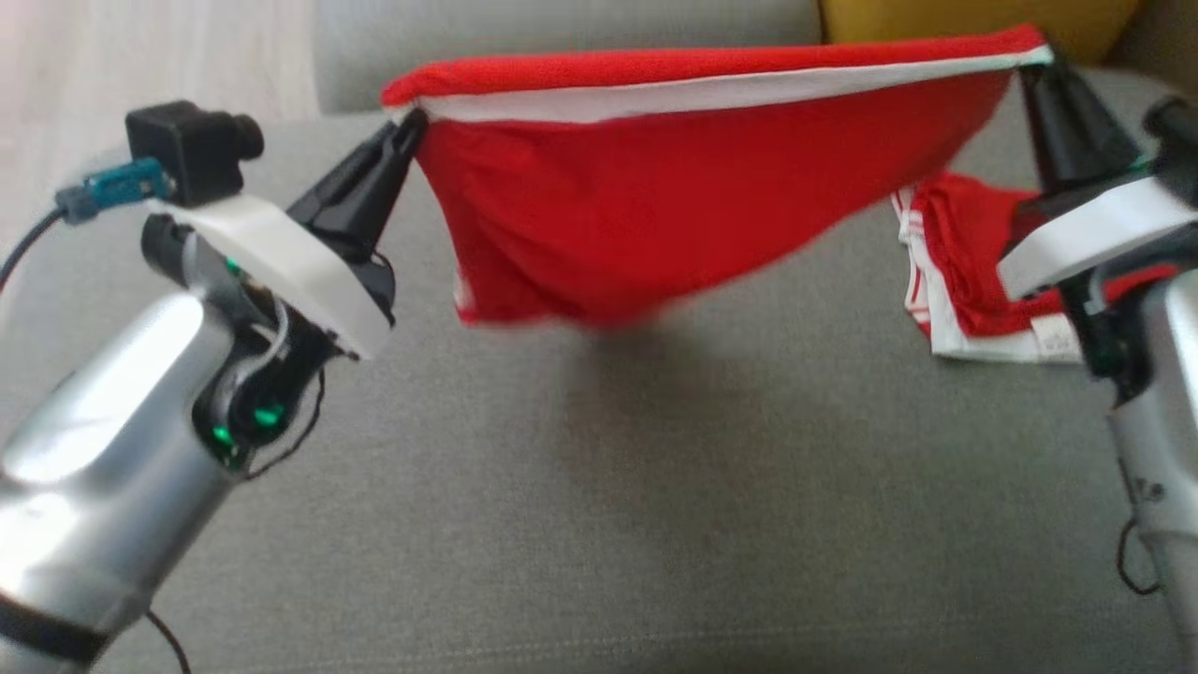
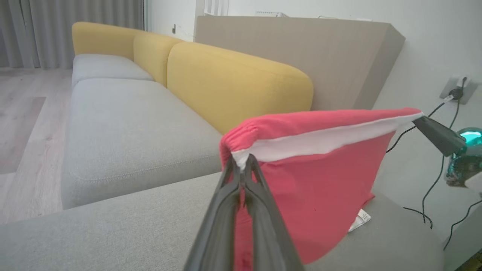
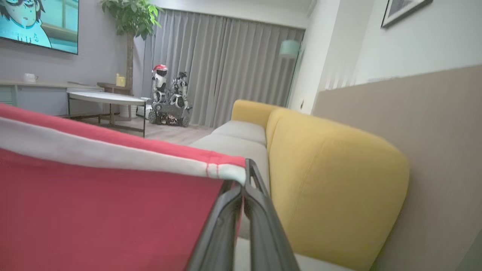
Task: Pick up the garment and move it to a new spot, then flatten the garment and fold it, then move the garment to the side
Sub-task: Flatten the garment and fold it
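The garment [image 1: 655, 206] is red with a white band along its top edge. It hangs stretched in the air between both grippers, above the grey sofa seat [image 1: 599, 487]. My left gripper [image 1: 410, 126] is shut on its left top corner, and my right gripper [image 1: 1029, 61] is shut on its right top corner. A separate folded red and white garment lies on the sofa near the right arm. In the left wrist view the left gripper [image 2: 242, 160] pinches the band of the garment [image 2: 316, 188]. In the right wrist view the right gripper [image 3: 244, 177] pinches the garment [image 3: 105, 210] at its hem.
Yellow back cushions [image 2: 233, 82] line the far side of the sofa, with a beige wall panel [image 2: 320, 56] behind. Cables [image 2: 433, 180] hang by the wall at the right. A round table [image 3: 105, 98] and another robot [image 3: 169, 99] stand on the wooden floor far off.
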`<state>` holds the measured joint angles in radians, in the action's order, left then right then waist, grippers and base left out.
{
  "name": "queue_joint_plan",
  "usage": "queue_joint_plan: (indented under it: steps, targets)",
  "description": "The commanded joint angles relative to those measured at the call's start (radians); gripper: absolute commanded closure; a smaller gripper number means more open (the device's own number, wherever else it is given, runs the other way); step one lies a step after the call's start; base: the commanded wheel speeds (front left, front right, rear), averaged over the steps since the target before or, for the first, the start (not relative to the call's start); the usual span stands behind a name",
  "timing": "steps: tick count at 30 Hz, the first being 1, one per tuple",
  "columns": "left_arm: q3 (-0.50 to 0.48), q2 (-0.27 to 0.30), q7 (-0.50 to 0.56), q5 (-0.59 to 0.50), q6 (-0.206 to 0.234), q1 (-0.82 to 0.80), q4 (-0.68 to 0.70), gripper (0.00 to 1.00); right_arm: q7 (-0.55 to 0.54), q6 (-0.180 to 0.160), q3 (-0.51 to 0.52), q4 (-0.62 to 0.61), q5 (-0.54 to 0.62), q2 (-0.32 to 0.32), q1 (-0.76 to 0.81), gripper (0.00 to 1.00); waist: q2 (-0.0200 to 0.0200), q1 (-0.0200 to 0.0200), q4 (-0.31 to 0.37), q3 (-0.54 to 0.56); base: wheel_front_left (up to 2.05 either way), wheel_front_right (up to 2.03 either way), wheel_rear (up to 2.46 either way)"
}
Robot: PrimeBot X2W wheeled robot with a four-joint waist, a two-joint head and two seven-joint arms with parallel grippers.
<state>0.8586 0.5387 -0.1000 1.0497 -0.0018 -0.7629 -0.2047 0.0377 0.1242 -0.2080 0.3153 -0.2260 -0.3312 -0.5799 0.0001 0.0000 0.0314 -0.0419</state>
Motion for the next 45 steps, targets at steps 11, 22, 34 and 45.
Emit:
queue_joint_plan:
  steps: [11, 22, 34, 45]
  targets:
    - [-0.122, 0.196, 0.102, 0.067, 0.204, 0.057, 0.439, 1.0, -0.219, 0.007, 0.162, -0.384, 0.087, 0.004, 0.129, 1.0, -0.0001, 0.0, -0.033, 0.093, 0.0, 0.0, 0.0]
    - [-0.127, 0.194, 0.256, 0.004, 0.167, -0.232, 0.303, 1.0, -0.353, 0.007, 0.064, -0.309, 0.016, -0.003, -0.219, 1.0, -0.0001, 0.0, 0.0, -0.167, 0.0, 0.0, 0.0]
    - [-0.145, 0.025, 0.1, -0.197, 0.064, -0.69, -0.198, 1.0, -0.094, 0.007, 0.02, 0.147, 0.104, 0.071, -0.77, 1.0, -0.0001, 0.0, 0.008, -0.415, 0.0, 0.0, 0.0]
    - [-0.047, -0.071, -0.067, -0.236, -0.065, -0.566, -0.454, 1.0, 0.099, 0.007, -0.074, 0.48, 0.081, 0.132, -0.63, 1.0, -0.0001, 0.0, -0.048, -0.379, 0.0, 0.0, 0.0]
